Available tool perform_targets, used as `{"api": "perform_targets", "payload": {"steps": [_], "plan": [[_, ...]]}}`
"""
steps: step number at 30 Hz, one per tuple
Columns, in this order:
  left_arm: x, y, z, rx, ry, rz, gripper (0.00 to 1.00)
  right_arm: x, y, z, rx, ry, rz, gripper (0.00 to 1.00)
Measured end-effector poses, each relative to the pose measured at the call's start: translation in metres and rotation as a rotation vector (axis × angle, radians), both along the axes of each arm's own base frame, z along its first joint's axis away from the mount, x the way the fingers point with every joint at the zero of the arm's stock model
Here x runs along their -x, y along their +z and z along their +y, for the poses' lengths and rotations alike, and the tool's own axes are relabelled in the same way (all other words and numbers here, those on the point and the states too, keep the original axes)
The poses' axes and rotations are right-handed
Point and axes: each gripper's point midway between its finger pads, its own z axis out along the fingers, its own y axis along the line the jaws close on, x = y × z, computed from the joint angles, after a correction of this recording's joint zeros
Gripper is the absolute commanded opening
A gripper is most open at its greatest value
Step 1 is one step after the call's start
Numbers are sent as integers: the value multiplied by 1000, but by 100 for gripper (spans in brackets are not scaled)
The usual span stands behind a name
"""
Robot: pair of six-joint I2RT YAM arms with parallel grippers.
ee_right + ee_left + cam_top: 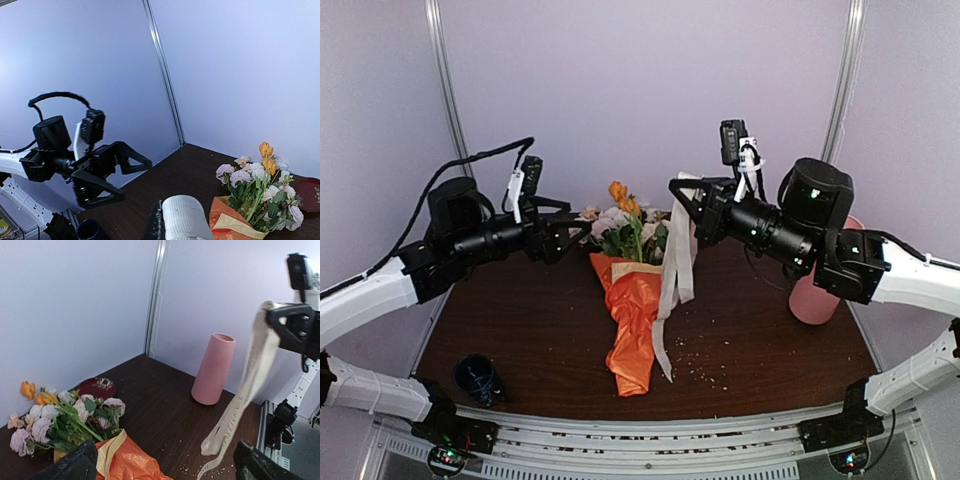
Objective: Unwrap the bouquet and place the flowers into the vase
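The bouquet (632,325) lies on the table in its orange paper, blooms toward the back wall. Its flowers (623,222) are pink, white and orange on green stems, also seen as flowers (65,420) in the left wrist view. My right gripper (678,205) hovers above the blooms, shut on the cream ribbon (675,270), which hangs loose down to the table. That ribbon (185,217) drapes over my right gripper (172,226). My left gripper (582,232) stands open and empty left of the blooms, its fingers (75,465) wide apart. The pink vase (817,295) stands upright at the right, partly behind my right arm.
A small dark blue cup (477,378) stands near the front left corner. A dark red dish (97,386) sits at the back wall behind the flowers. Pale crumbs (705,365) are scattered on the table (540,330) right of the bouquet.
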Motion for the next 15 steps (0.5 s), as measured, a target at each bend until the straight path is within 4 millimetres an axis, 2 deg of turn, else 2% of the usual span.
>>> {"api": "perform_targets", "payload": {"steps": [3, 6, 10, 15], "plan": [[30, 20, 10, 58, -67, -102, 98, -4, 10, -1, -17, -17, -7, 0], [47, 36, 11, 93, -129, -175, 98, -3, 25, 2, -40, -2, -21, 0], [55, 43, 2, 117, -209, -217, 98, 6, 45, 13, -71, 74, -44, 0], [52, 48, -14, 135, -287, -218, 98, 16, 52, 25, -83, 159, -51, 0]]}}
